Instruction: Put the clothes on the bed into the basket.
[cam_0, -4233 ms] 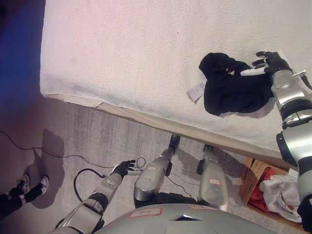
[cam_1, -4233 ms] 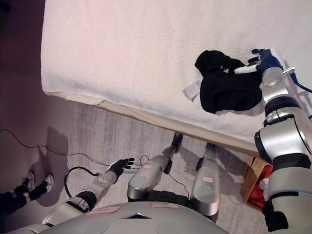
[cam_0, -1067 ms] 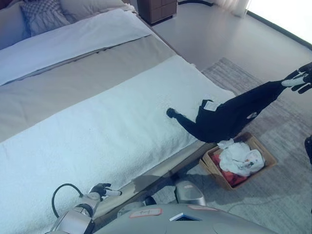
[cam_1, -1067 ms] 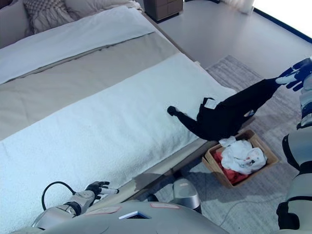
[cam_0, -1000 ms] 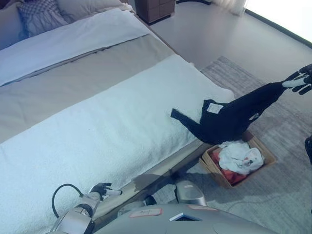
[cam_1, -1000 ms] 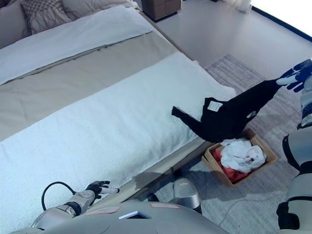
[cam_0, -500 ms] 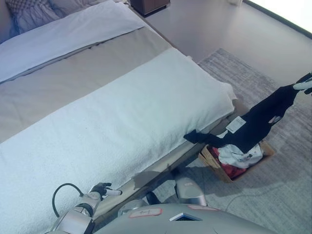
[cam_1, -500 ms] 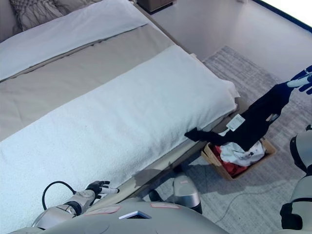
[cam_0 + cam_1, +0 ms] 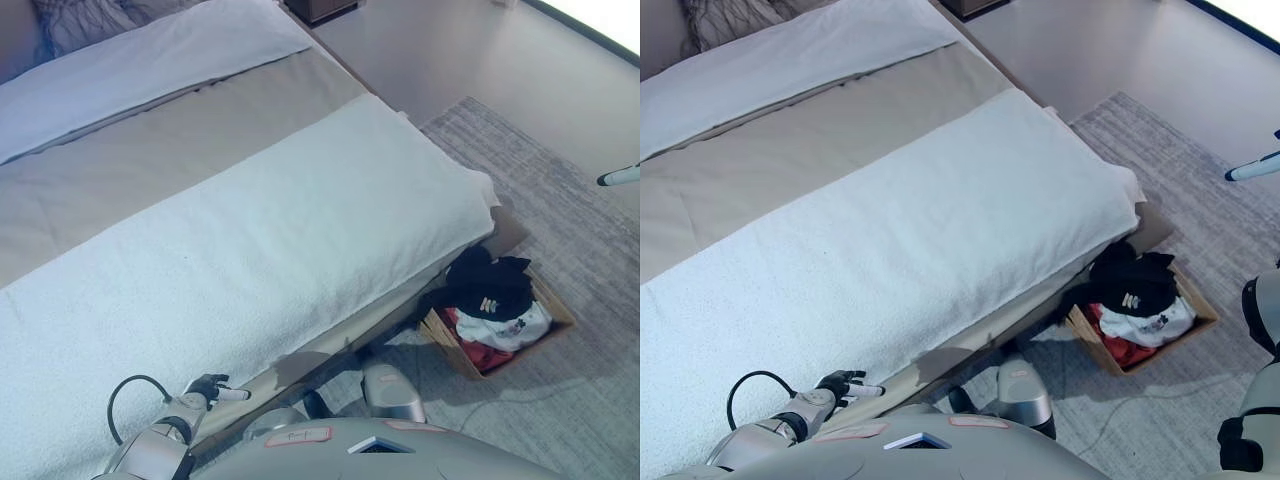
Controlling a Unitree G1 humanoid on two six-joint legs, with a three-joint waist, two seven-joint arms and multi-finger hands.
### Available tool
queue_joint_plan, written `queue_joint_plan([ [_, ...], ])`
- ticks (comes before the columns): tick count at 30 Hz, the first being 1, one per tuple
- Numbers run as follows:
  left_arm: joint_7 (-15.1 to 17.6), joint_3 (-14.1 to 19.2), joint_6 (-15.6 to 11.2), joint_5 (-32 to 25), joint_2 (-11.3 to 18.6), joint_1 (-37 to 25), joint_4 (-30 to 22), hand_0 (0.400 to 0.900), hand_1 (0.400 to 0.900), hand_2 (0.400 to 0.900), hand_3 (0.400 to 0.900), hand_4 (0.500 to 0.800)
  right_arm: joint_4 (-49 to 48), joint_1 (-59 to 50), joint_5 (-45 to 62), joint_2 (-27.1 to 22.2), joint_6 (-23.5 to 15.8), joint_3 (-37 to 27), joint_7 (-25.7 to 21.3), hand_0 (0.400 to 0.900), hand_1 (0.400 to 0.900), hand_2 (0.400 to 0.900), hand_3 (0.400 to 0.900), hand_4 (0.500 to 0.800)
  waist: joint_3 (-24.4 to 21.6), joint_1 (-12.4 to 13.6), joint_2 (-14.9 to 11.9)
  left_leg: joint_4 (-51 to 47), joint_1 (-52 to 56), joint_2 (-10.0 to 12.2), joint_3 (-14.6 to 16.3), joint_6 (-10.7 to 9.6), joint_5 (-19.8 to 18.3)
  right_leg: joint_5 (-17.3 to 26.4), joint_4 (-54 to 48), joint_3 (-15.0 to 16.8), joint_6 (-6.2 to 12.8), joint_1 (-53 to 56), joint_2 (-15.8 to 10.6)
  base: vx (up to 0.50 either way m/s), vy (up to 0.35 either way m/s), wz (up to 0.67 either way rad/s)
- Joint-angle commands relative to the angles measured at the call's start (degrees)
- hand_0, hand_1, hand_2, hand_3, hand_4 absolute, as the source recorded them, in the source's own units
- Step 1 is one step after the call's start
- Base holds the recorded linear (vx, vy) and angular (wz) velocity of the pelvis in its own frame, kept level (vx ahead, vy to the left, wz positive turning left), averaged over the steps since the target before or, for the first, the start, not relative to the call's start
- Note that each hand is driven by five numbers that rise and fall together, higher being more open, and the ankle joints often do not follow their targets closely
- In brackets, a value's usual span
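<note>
Black garment (image 9: 489, 281) tops basket (image 9: 552, 310); right hand (image 9: 622, 176) mostly cropped, grip unclear.

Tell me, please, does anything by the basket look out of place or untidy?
Slightly: the black garment sits heaped on the clothes in the basket, and part of it drapes over the rim nearest the bed instead of lying inside.

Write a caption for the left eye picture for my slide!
Black garment lies in the basket beside the bed; right hand raised, left hand low.
</note>
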Motion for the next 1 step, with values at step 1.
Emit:
queue_joint_plan([
  [1, 0.59, -0.02, -0.14, 1.50, 3.37, -0.50, 2.08, 0.900, 0.900, 0.900, 0.900, 0.800, 1.05, -4.40, -1.43, -5.15, -1.48, 2.52, -3.60, 0.900, 0.900, 0.900, 0.900, 0.800, -2.07, 1.52, -0.74, 5.44, -2.68, 1.44, -6.68, -0.45, -6.18, -0.35, 4.48, 0.13, 1.95, -0.60, -1.34, 0.00, -0.003, 0.05],
])
